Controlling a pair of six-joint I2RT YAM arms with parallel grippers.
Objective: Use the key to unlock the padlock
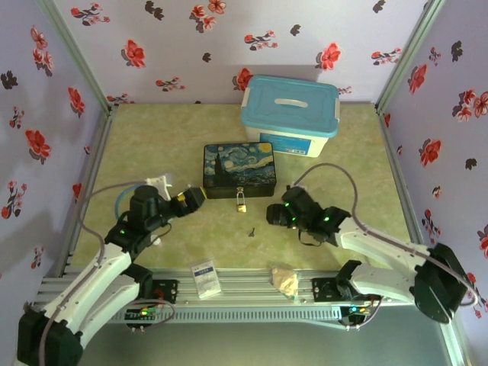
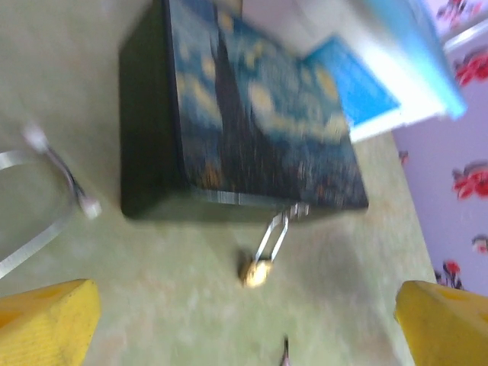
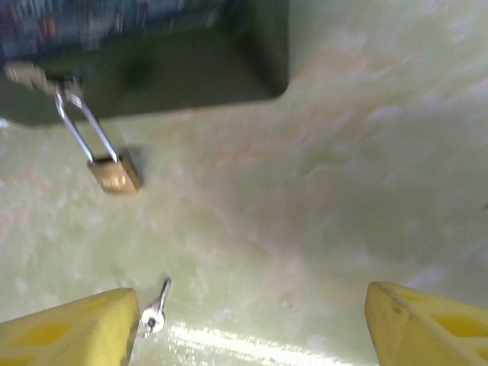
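Note:
The small brass padlock (image 1: 241, 204) hangs by its silver shackle from the front latch of the Starry Night box (image 1: 238, 169) and lies on the green mat. It also shows as the padlock (image 2: 257, 271) and the padlock (image 3: 114, 174). The tiny key (image 1: 251, 231) lies flat on the mat just in front of the padlock. My right gripper (image 1: 273, 216) is open low over the mat, and the key (image 3: 155, 314) sits right beside its left finger (image 3: 69, 335), not gripped. My left gripper (image 1: 194, 200) is open to the left of the padlock, holding nothing; the key tip (image 2: 285, 352) shows at the bottom edge.
A white bin with a blue lid (image 1: 290, 114) stands behind the box. A white card (image 1: 206, 278) and a crumpled beige lump (image 1: 286, 280) lie at the near edge. A white part with tubing (image 1: 162, 183) sits left of the box. Flowered walls enclose three sides.

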